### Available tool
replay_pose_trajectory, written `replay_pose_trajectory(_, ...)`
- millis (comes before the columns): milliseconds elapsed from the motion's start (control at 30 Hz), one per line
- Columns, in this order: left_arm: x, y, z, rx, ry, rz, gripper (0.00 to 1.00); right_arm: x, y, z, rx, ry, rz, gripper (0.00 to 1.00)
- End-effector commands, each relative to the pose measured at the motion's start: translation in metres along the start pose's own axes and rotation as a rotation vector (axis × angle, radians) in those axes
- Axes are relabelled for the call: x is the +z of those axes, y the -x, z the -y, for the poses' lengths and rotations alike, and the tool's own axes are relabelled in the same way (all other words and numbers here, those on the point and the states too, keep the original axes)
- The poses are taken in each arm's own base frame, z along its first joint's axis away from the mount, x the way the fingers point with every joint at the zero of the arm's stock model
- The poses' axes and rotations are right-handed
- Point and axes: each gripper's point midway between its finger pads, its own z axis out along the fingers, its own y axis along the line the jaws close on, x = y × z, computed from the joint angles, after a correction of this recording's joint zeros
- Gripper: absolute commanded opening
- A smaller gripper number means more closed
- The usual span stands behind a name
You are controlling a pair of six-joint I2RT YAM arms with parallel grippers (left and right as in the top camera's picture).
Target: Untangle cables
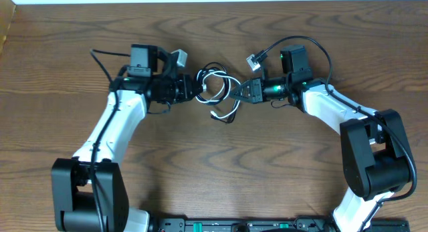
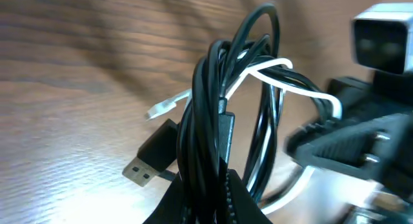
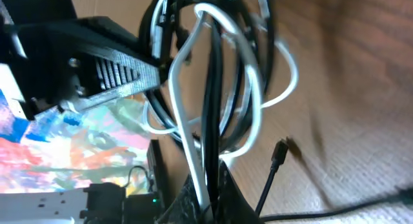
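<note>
Two thin cords are bunched in one knot [image 1: 217,91] over the table [image 1: 214,165], right between your two claws. From above, you see the black cable [image 1: 212,67] looping around the white cable [image 1: 221,78]. The left claw [image 1: 195,89] touches one side of the knot and the right claw [image 1: 238,91] touches the other. From the left wrist, your left claw is closed tight on a bunch of black cable [image 2: 205,108] strands, and a flat USB plug [image 2: 150,161] sticks out just beside them. From the right wrist, your right claw is closed on the white cable [image 3: 186,121], with a black strand squeezed in next to it. You can expect both cords to be light, soft and bendy. They look a bit slick too, so they may slide through a weak pinch. Try to hold one strand near a plug, not the whole bunch. Pull slowly so the loops do not snag or get tighter.
</note>
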Motion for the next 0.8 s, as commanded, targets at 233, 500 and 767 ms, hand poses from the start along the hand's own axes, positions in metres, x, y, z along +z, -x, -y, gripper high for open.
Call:
replay_pose_trajectory(233,0.017,0.027,0.002,0.186,0.229,0.121,0.08,-0.001,-0.016,0.024,0.112,-0.149,-0.027,0.01)
replay_pose_trajectory(500,0.021,0.034,0.037,0.243,0.061,0.146,0.08,0.009,-0.018,0.030,0.049,-0.212,-0.029,0.01)
replay_pose_trajectory(767,0.022,0.033,0.041,0.256,0.040,0.142,0.09,0.013,-0.004,0.024,0.011,-0.202,0.017,0.01)
